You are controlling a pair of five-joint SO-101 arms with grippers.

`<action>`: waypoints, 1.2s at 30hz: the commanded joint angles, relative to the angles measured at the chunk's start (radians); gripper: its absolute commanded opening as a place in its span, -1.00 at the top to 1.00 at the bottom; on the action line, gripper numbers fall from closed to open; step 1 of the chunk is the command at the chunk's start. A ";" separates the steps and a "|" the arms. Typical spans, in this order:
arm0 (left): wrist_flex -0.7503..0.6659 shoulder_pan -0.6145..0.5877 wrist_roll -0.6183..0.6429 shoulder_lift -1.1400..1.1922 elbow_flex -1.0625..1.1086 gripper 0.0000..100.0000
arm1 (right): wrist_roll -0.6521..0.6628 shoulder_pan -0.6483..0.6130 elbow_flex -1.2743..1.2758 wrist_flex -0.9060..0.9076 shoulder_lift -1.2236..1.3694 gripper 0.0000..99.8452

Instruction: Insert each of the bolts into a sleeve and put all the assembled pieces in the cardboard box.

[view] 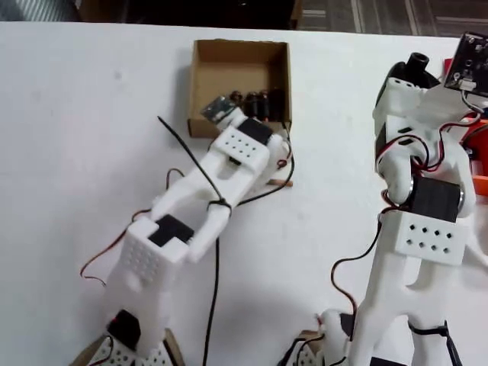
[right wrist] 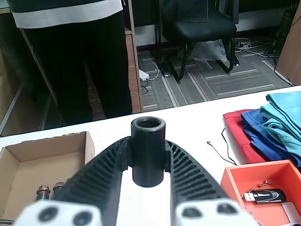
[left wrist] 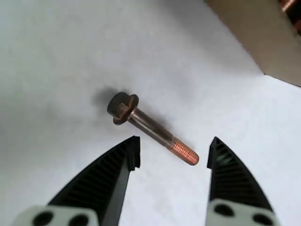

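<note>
The bolt (left wrist: 150,129) lies flat on the white table (view: 91,152), loose and with nothing around it. In the high view it sits just off the five o'clock corner of the cardboard box (view: 229,69), which stands near twelve o'clock on the table. The left claw (left wrist: 174,143) hangs over the bolt, released, with its two jaws spread wide. The threaded tip lies between them and the flanged head points away from the claw. That spread looks chosen to straddle the shank, so a close would catch the bolt across its length and not by the head.

The right claw (right wrist: 147,147) is clenched on a black sleeve (right wrist: 147,129) and holds it upright with the open bore facing up. In the high view the sleeve shows at about two o'clock on the table, well apart from the bolt. Held this way it seems meant as a waiting socket, ready for the bolt to be dropped in from above.

Several assembled pieces (view: 255,99) already rest in the box along its six o'clock side. By my reading this bolt is one of the last to be paired. Beyond the right claw are an orange tray (right wrist: 235,179) and some folded cloths (right wrist: 277,117), which play no part in the job.
</note>
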 commanded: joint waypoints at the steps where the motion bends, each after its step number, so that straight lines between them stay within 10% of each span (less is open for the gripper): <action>1: -0.018 -0.006 0.006 -0.008 -0.030 0.50 | -0.003 0.008 -0.060 -0.030 -0.005 0.96; 24: -0.011 -0.034 0.006 0.094 -0.087 0.54 | -0.003 0.012 -0.060 -0.030 -0.004 0.96; 29: 0.072 -0.034 0.006 0.092 -0.088 0.93 | -0.003 0.012 -0.060 -0.030 -0.004 0.96; 36: 0.212 -0.032 0.000 0.091 -0.090 0.95 | -0.003 0.010 -0.060 -0.030 -0.004 0.96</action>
